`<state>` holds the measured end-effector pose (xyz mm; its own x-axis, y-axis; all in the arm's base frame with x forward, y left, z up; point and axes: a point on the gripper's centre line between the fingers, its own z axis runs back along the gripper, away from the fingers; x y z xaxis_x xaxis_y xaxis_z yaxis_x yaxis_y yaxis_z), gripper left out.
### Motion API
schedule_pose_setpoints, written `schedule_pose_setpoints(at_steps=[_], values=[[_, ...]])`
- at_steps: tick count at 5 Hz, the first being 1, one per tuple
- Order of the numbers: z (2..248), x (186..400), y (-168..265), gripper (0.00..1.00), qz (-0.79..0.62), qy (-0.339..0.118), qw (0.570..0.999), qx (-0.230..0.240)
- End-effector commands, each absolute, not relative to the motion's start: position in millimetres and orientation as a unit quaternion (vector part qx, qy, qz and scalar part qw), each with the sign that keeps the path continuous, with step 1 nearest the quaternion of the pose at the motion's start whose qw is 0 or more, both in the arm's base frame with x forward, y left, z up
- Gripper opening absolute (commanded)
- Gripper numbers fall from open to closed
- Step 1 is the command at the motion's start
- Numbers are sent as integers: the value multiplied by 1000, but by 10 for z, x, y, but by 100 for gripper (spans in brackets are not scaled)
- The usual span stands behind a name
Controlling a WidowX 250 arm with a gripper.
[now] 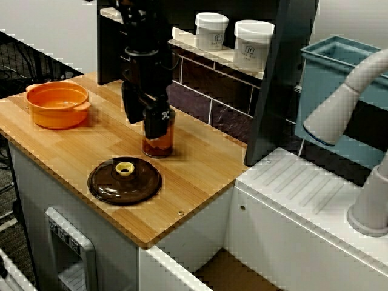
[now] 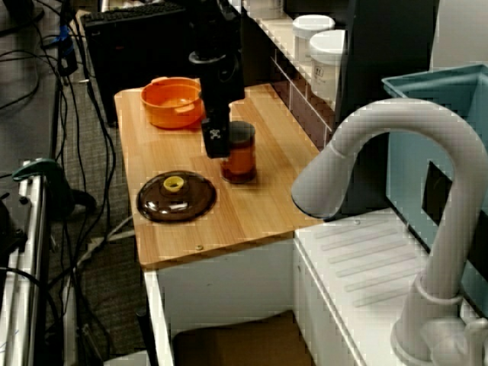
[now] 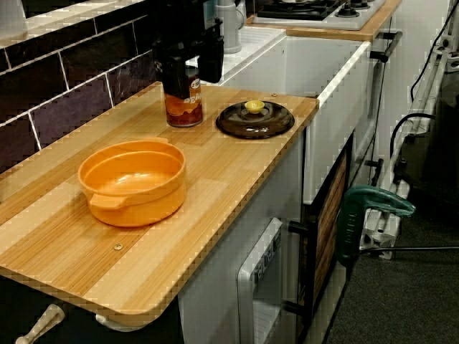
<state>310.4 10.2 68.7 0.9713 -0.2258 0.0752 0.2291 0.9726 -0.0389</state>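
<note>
Here, pincer [image 1: 144,123] beside upright amber jar [image 1: 160,144] top; open.

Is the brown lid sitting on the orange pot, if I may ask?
No, the brown lid lies on the counter, apart from the orange pot.

The top of the jar [image 1: 159,144] is in view beside the jaws of the gripper [image 1: 144,118]; whether they touch it cannot be told. Its label [image 3: 191,84], below them, is too small to read. Above, the arm [image 1: 145,36] is cropped.
</note>
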Motion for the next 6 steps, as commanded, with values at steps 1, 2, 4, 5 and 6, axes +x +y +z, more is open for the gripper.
schedule_pose_setpoints(at_steps=[1, 2, 4, 5, 6], values=[[1002, 2957, 283, 100, -111, -57, 992, -30], [1080, 2810, 308, 100, -116, -57, 991, -33], [1095, 2512, 252, 100, -113, -51, 992, -12], [1043, 2411, 155, 100, -89, -65, 993, 33], [992, 2365, 90, 100, -88, -59, 993, 45]])
